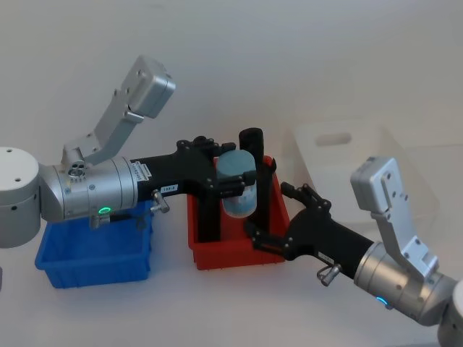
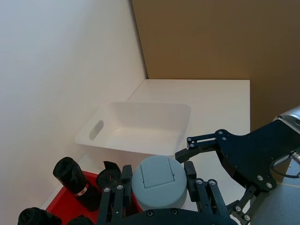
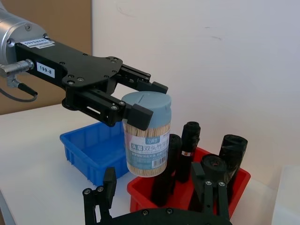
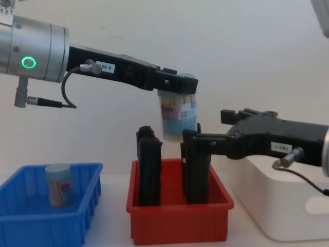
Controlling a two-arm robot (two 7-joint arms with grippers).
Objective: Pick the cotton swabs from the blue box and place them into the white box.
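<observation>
The cotton swabs [image 1: 237,186] I am tracking are a clear jar with a pale teal lid and a blue label. It is up in the air, pinched at its lid end between the fingers of the left end effector [image 3: 149,101]. On my head view the left arm reaches across from the left, and the jar hangs over the red bin [image 1: 239,259], just beside the top of the tallest of the black rolls [image 1: 251,137]. My chest view puts its bottom about level with the tops of the rolls that stand upright in that bin, touching none of them. The jar sits upright in the grip, lid up, and I can see the pale sticks through its wall on the right wrist view. A second jar [image 4: 58,184] of the same kind stands upright inside the blue box [image 4: 31,218]. That box rests on the surface [image 1: 108,318] to the left of the red bin, with the two bins near each other but apart. The white box [image 1: 340,136] stands on the right of the red bin and farther back, taller than both coloured bins. The right end effector [image 1: 271,211] comes in from the right and hovers over the red bin's right side. On the chest view it is lower than the held jar and apart from it, and its fingers are spread wide.
</observation>
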